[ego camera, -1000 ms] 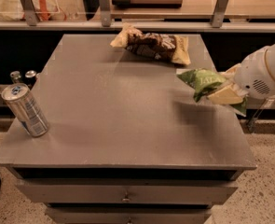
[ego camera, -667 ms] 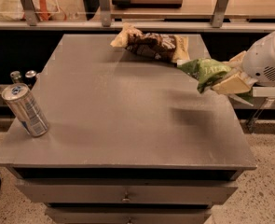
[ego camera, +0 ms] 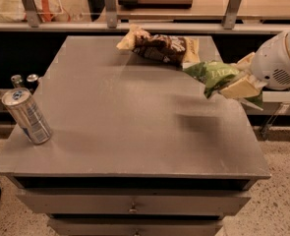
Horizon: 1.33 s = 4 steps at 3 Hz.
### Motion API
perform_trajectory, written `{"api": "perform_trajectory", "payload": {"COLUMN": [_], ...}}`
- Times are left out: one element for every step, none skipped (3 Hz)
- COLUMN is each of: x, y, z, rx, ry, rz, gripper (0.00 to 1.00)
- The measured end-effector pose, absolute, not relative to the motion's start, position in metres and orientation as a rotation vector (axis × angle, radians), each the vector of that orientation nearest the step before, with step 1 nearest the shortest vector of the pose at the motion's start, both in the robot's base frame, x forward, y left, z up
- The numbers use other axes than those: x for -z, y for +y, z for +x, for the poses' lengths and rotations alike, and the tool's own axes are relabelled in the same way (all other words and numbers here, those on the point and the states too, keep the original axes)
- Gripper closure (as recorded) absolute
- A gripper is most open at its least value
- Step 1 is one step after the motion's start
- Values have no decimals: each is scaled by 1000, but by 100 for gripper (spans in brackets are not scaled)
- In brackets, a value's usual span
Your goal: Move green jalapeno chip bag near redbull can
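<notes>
Over the flat grey counter (ego camera: 134,132) at right, the gripper (ego camera: 235,85) has its fingers clenched on the crinkly green jalapeno chip bag (ego camera: 209,74); the slim silver-blue redbull can (ego camera: 26,116) stands far left

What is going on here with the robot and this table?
The robot's claw, at the right edge of the table, is shut on the green jalapeno chip bag and holds it lifted above the surface. The redbull can stands far away at the front left corner, so the bag is not yet near it. A brown chip bag lies at the back.
</notes>
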<state>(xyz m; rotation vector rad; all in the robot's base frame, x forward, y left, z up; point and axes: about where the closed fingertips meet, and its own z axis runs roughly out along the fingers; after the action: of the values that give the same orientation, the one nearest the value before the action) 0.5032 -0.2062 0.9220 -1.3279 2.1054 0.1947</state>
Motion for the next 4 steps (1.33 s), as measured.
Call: {"api": "perform_trajectory", "payload": {"x": [-920, -912, -898, -894], "y": [-158, -86, -13, 46], "z": [500, 494, 486, 482], "rx": [-185, -223, -278, -315], "ry": [2005, 1872, 1755, 1661], "rz": [-1446, -1617, -1784, -1889], "gripper": [100, 100, 100, 100]}}
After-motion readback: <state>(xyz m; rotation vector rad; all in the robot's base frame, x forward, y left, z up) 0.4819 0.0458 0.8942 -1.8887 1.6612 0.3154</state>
